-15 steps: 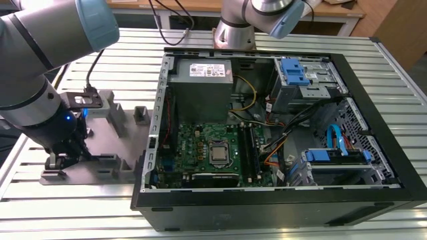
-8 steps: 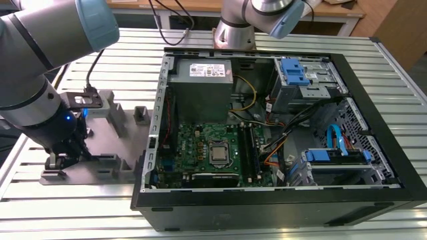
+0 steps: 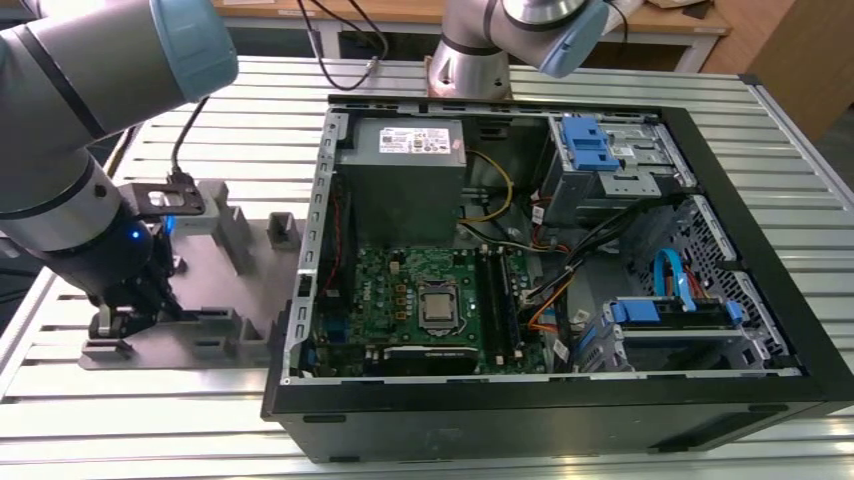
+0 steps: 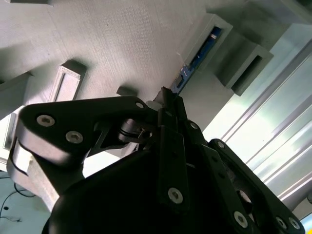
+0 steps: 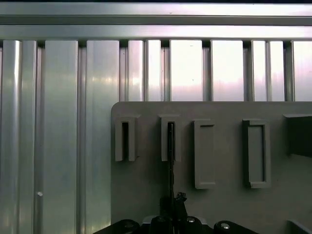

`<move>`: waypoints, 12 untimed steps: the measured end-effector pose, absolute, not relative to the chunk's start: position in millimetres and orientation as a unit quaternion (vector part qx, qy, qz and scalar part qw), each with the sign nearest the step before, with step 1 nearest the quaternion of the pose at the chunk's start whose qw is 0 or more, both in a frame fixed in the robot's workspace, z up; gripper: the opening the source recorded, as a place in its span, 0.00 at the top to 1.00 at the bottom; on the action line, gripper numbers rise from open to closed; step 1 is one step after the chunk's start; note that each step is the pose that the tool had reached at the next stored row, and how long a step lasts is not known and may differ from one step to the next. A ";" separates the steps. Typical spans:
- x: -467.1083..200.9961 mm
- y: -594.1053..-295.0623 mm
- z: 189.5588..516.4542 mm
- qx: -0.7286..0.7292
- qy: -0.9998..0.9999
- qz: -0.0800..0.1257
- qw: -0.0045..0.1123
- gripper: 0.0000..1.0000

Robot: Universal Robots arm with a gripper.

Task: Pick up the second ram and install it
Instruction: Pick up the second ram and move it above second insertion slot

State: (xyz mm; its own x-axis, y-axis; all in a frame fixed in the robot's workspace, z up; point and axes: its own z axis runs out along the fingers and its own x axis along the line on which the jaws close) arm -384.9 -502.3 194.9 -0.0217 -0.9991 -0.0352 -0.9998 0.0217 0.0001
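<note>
The arm [image 3: 80,200] bends steeply down to the grey tray [image 3: 214,292], its tool [image 5: 171,207] pinched narrow on the second ram [image 5: 171,168].

You are working over a ribbed, silvery aluminium surface [image 3: 147,425]. In the first wrist view its long grooved slats [image 5: 58,122] catch bright light in pale stripes. Behind it in the exterior view stands a light wooden table [image 3: 400,14] on white legs [image 3: 699,50]. A brown wooden panel [image 3: 801,50] stands at the exterior view's right.
</note>
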 end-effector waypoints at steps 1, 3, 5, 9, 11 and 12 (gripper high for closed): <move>-384.9 -502.3 196.5 -0.699 0.715 0.012 0.013 0.89; -384.9 -502.3 199.4 -0.699 0.715 0.012 0.013 0.89; -384.8 -502.3 202.5 -0.699 0.715 0.012 0.013 0.89; -384.9 -502.3 207.4 -0.699 0.715 0.012 0.013 0.89; -384.9 -502.3 209.7 -0.699 0.715 0.012 0.013 0.89; -384.8 -502.3 210.9 -0.699 0.715 0.012 0.013 0.89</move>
State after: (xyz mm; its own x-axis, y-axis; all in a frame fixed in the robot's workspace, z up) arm -384.8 -502.3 210.9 -0.0217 -0.9991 -0.0353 -0.9998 0.0217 0.0000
